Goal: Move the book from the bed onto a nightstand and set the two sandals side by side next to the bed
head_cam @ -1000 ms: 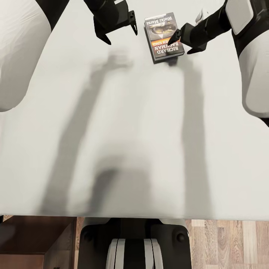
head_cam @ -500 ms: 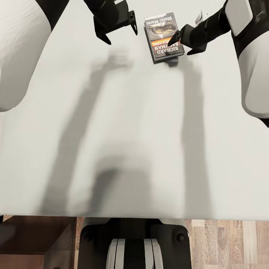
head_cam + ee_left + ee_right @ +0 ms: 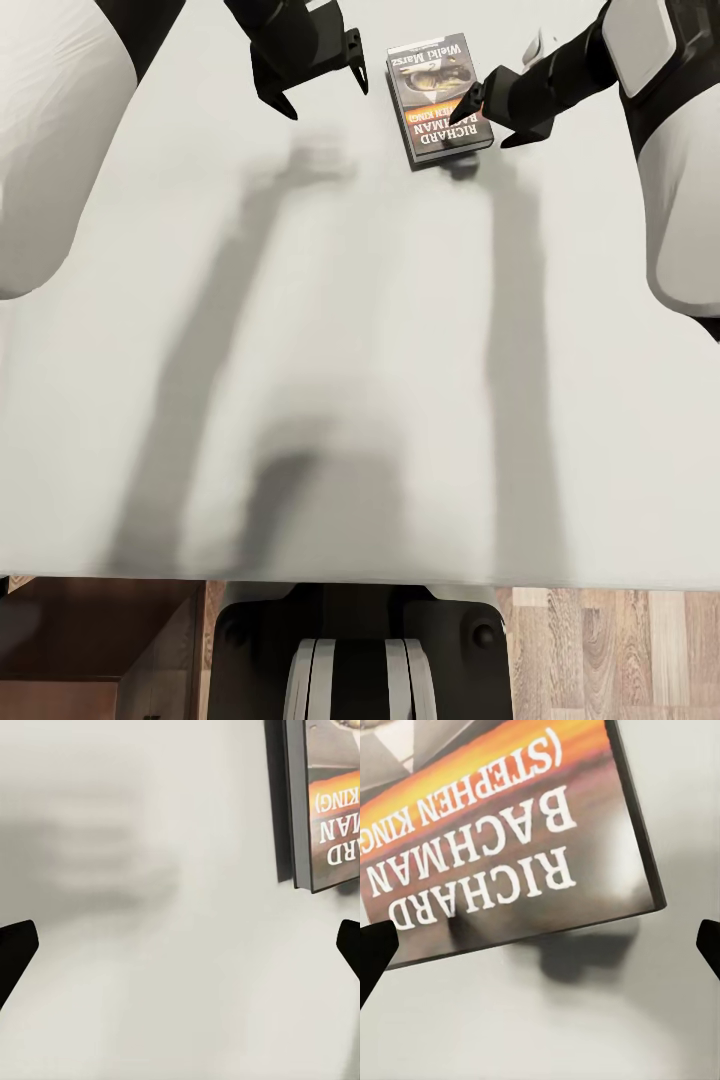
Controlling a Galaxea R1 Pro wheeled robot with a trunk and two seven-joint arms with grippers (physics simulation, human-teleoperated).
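Presently one book (image 3: 438, 98) lies on the bed (image 3: 350, 350) between two spread claws, left claw (image 3: 320, 92) and right claw (image 3: 487, 122).

Strip of brown wood-plank floor (image 3: 610, 650) at the near right, pale and darker boards side by side, dark brown wooden furniture corner (image 3: 100, 640) at the near left (kind unclear)

Dark paperback book (image 3: 438, 98) with orange band, white lettering, flat on off-white bed (image 3: 350, 350)

Bare mattress of the bed (image 3: 330, 330) on every side of the book (image 3: 438, 98), nothing blocking access.
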